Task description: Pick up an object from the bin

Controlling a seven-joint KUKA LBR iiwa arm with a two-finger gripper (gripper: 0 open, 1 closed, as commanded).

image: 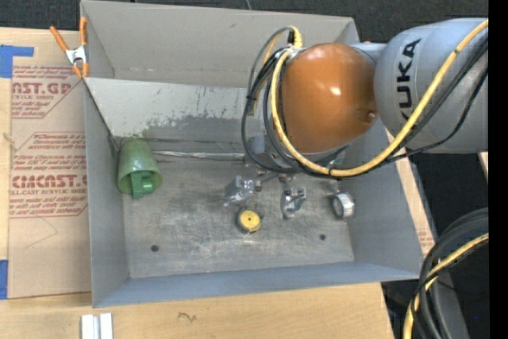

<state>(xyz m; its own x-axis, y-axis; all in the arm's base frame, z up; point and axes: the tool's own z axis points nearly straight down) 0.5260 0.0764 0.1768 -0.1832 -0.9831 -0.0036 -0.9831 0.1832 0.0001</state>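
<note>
My gripper (267, 195) hangs low over the middle of the bin floor, below the orange wrist cover. Its two metal fingertips (242, 189) stand apart, so it is open with nothing between them. A small yellow round piece (249, 221) lies on the floor just in front of the gap, nearer the left fingertip and apart from both. A small grey round thing (343, 205) lies to the right of the right fingertip.
A green cup-like plastic piece (137, 168) lies on its side at the bin's left wall, far from the gripper. The arm and its yellow cables cover the bin's right rear part.
</note>
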